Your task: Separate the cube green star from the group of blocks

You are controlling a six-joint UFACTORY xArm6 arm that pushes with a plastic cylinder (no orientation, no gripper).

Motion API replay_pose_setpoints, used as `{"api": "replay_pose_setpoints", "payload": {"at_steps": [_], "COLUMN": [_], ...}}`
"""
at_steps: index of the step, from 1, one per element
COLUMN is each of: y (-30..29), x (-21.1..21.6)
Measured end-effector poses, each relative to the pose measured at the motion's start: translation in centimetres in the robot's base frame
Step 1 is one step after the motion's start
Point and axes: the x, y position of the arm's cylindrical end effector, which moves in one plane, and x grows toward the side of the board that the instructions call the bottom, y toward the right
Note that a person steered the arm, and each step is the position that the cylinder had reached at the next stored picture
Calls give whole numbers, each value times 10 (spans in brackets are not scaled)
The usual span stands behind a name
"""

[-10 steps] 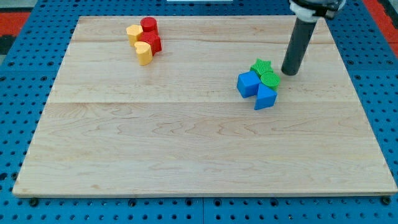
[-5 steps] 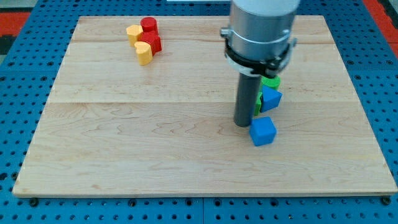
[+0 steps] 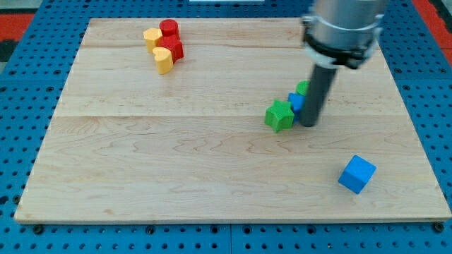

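The green star block (image 3: 280,116) lies on the wooden board (image 3: 176,162) right of centre. My tip (image 3: 308,123) stands just to the star's right. A blue block (image 3: 296,102) shows partly between the rod and the star, touching the star's upper right; its shape is hidden. A second green block (image 3: 303,88) peeks out behind the rod above it. A blue cube (image 3: 357,174) lies alone toward the view's bottom right.
At the view's top left sits a cluster: a red cylinder (image 3: 169,29), a red block (image 3: 173,48), a yellow block (image 3: 152,37) and a yellow heart-like block (image 3: 163,61). Blue pegboard (image 3: 21,106) surrounds the board.
The blue cube has slid from beside the rod to the bottom right. The green star now lies in the open left of the rod. My tip has moved right.
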Motion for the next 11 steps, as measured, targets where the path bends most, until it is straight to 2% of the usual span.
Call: {"api": "replay_pose_setpoints", "payload": {"at_steps": [1,3,4,5,6,7,8,9,11], "y": [-73,-91,-152,-173,-169,-105,-45,-11,-7], "x": [-7,-65,-66,-43,-9,10,50,75,37]}}
